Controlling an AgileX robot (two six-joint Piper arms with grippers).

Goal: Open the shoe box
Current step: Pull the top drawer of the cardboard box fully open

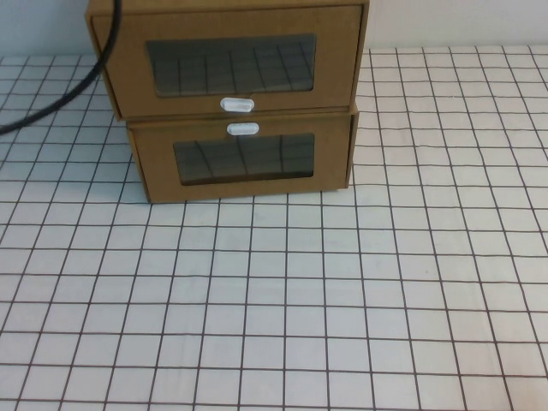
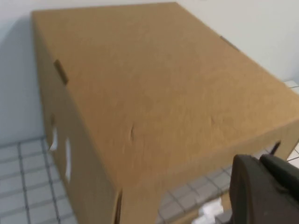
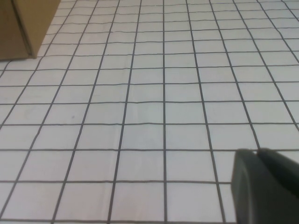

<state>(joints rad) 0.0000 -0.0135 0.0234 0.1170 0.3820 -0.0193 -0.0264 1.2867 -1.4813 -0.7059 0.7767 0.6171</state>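
Observation:
Two brown cardboard shoe boxes are stacked at the back of the table; both fronts are closed. The upper box [image 1: 231, 60] has a dark window and a white handle [image 1: 237, 104] at its bottom edge. The lower box [image 1: 244, 158] carries its white handle [image 1: 243, 128] at the top edge. Neither gripper appears in the high view. My left gripper [image 2: 259, 159] hovers above the upper box's lid [image 2: 154, 88], near its front edge, shut and holding nothing. My right gripper [image 3: 258, 151] hangs low over the bare table, shut and empty, well away from the box corner [image 3: 18, 28].
A black cable [image 1: 60, 103] curves across the back left, in front of the upper box's corner. The table [image 1: 282, 308] is covered with a white cloth with a dark grid. A pale wall stands behind the boxes.

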